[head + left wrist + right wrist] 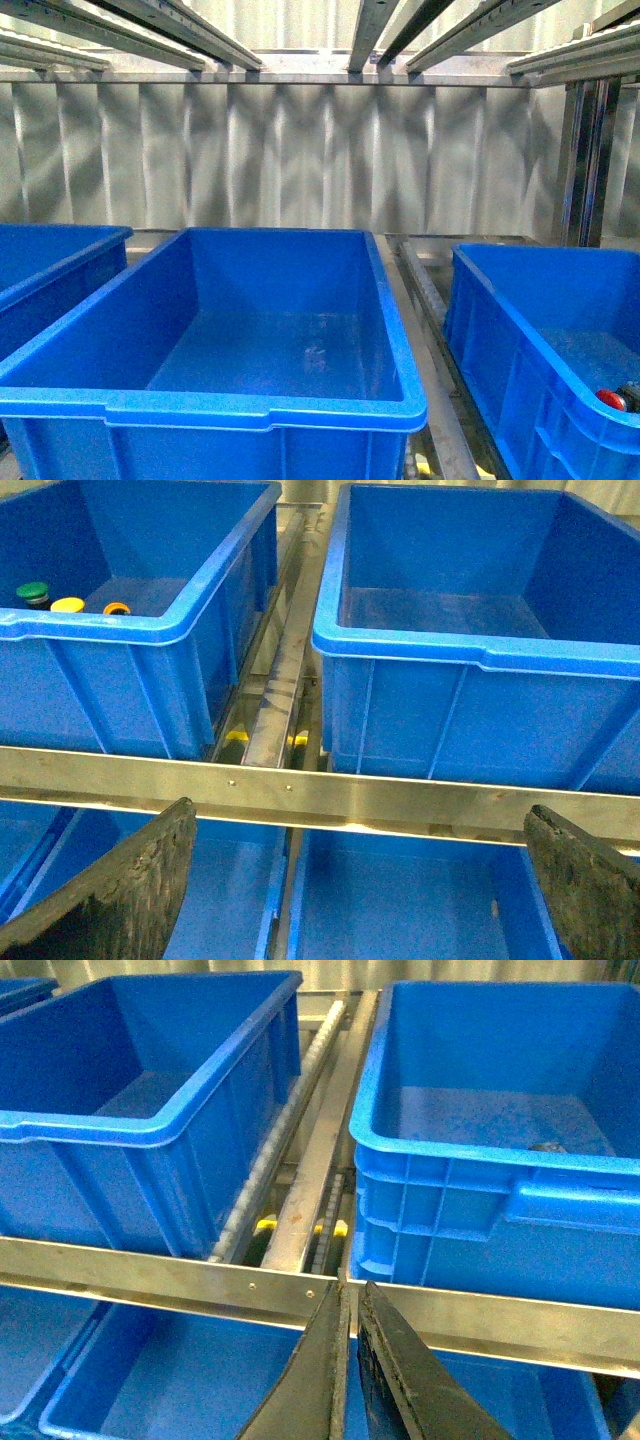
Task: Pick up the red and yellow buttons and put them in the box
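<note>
Picking cleanly means lowering the wide-spread, empty left gripper (360, 808) straight over the small round yellow-capped push-button (67, 605) — on the left blue plastic crate (150, 630) floor, just beside a green-capped button (32, 592). Clenched on nothing, the right gripper (352, 1295) waits; the red-capped button (612, 399) lies in the right crate (520, 380) near corner — destination, the deep middle crate (210, 405).

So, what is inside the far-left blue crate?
Three buttons show just over its near rim: green cap, yellow cap, orange-yellow cap. The rim hides the floor nearest the camera, so more may lie there.
</note>
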`<action>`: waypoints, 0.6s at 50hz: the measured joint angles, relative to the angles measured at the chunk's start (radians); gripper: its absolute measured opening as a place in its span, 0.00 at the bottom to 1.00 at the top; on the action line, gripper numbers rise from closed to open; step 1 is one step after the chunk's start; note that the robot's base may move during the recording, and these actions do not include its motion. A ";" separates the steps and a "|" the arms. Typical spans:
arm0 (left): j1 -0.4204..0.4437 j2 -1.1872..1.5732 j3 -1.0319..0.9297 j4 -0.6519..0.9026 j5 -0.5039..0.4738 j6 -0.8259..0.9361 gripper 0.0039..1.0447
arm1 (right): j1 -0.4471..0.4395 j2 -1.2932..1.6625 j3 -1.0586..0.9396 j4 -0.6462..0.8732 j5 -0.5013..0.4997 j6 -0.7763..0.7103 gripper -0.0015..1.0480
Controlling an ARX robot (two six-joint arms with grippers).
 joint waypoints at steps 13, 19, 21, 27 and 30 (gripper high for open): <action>0.000 0.000 0.000 0.000 0.000 0.000 0.93 | 0.000 -0.002 0.000 -0.001 0.000 0.000 0.16; 0.000 0.000 0.000 0.000 0.000 0.000 0.93 | 0.000 -0.002 0.000 -0.001 0.000 0.000 0.35; 0.000 0.000 0.000 0.000 0.000 0.000 0.93 | 0.000 -0.002 0.000 -0.001 -0.001 0.000 0.43; 0.000 0.000 0.000 0.000 0.000 0.000 0.93 | 0.000 -0.002 0.000 -0.001 -0.001 0.000 0.61; 0.000 0.000 0.000 0.000 0.001 0.000 0.93 | 0.000 -0.002 0.000 -0.001 0.000 0.000 0.76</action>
